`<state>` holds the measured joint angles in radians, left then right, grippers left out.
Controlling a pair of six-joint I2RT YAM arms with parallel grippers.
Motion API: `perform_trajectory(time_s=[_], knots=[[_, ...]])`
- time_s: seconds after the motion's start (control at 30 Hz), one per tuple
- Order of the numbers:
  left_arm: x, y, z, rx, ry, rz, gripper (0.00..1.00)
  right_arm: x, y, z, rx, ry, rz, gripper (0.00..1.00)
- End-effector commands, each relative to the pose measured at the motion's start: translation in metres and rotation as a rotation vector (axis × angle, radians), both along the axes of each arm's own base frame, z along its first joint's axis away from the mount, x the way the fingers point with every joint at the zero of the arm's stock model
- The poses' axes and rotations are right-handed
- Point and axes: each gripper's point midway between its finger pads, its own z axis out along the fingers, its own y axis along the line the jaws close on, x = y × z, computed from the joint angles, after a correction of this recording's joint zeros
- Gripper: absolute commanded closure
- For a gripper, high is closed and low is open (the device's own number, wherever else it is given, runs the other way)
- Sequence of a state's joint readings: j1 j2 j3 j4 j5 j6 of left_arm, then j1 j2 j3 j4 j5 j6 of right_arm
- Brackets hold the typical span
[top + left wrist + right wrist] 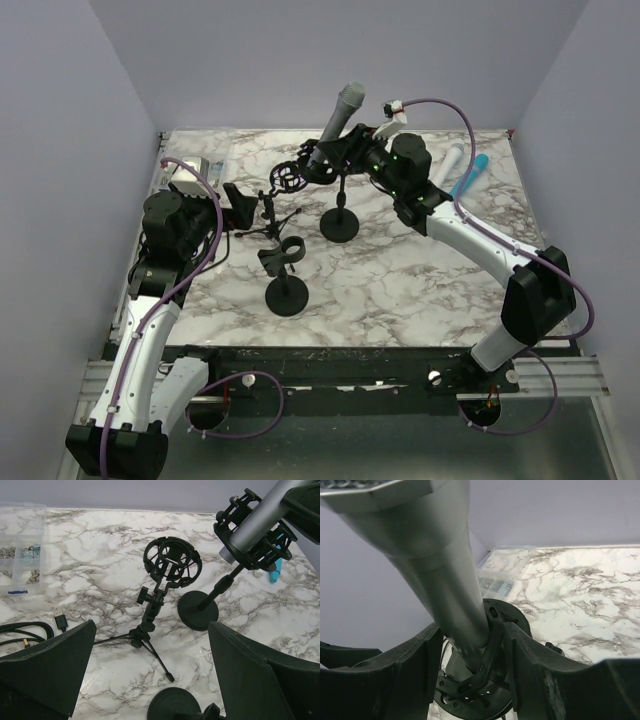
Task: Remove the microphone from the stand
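My right hand sits around the microphone, which is in its stand near the counter's middle. I cannot tell if it squeezes yet. Next I should grip tight and slide it out. My left hand is wide open.

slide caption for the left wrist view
Open left gripper faces an empty tripod shock mount; the microphone sits in its stand at right.

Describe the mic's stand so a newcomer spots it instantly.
Three black stands sit on the marble table; take the rightmost stand. Its shock mount holds the grey microphone, whereas the tripod has an empty mount and the near stand only a bare clip.
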<state>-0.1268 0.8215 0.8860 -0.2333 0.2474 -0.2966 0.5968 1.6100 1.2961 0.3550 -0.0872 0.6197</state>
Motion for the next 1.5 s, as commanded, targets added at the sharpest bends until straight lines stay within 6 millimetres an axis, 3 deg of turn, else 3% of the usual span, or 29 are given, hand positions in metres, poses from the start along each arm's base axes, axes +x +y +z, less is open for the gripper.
perform_trajectory(time_s=[0.0, 0.2, 0.4, 0.5, 0.87, 1.13, 1.27, 1.47], knots=[[-0.002, -0.006, 0.008, -0.007, -0.024, -0.034, 0.01, -0.002, 0.009, 0.028, 0.04, -0.076, 0.032, 0.46], [-0.002, -0.006, 0.008, -0.007, -0.024, -0.032, 0.01, 0.003, 0.014, 0.024, 0.032, -0.089, 0.037, 0.54], [-0.002, -0.006, 0.008, -0.007, -0.026, -0.034, 0.02, 0.004, 0.018, 0.023, 0.019, -0.103, 0.045, 0.53], [-0.002, -0.006, 0.008, -0.009, -0.024, -0.035, 0.01, 0.002, 0.019, 0.026, 0.011, -0.119, 0.043, 0.58], [-0.002, -0.007, 0.007, -0.009, -0.021, -0.038, 0.01, -0.003, 0.01, 0.06, 0.04, -0.191, 0.01, 0.92], [-0.002, -0.007, 0.009, -0.01, -0.026, -0.039, 0.01, -0.006, 0.001, 0.099, 0.067, -0.251, -0.027, 0.99], [-0.002, -0.007, 0.008, -0.009, -0.024, -0.039, 0.01, -0.008, -0.013, 0.121, 0.05, -0.294, -0.08, 0.99], [-0.003, -0.008, 0.009, -0.013, -0.027, -0.044, 0.01, -0.006, -0.061, 0.146, -0.022, -0.355, -0.303, 0.99]])
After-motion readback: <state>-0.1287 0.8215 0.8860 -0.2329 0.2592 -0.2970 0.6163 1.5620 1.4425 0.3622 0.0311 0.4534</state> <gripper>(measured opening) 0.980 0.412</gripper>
